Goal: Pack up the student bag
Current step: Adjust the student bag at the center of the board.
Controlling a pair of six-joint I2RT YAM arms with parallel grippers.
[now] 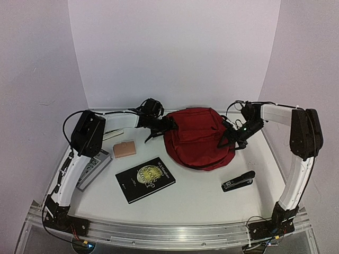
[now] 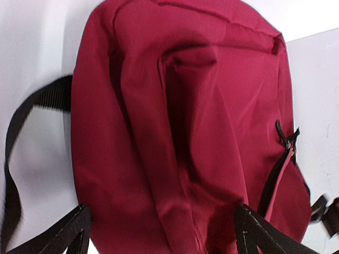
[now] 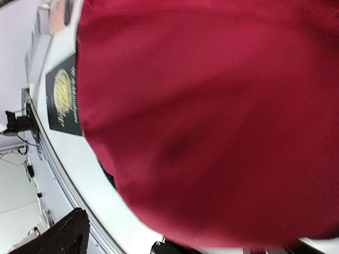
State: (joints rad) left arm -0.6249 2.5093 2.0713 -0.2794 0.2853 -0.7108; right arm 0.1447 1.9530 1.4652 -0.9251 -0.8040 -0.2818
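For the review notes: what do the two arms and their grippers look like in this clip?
The two arms match. The left arm and right arm have white tubular links joined by boxy black joint housings, on black bases. Thin black cables loop beside them. The left gripper and right gripper are black, with flat wedge-shaped fingers. No markings are legible.

White table (image 1: 201,198) with several loose items. A black book with a round gold emblem on its cover (image 1: 145,179) lies left of centre. A black stapler (image 1: 238,181) lies toward the right edge. A small pink-tan rectangular pad (image 1: 124,149) and a flat grey rectangular case (image 1: 94,168) lie near the left edge.
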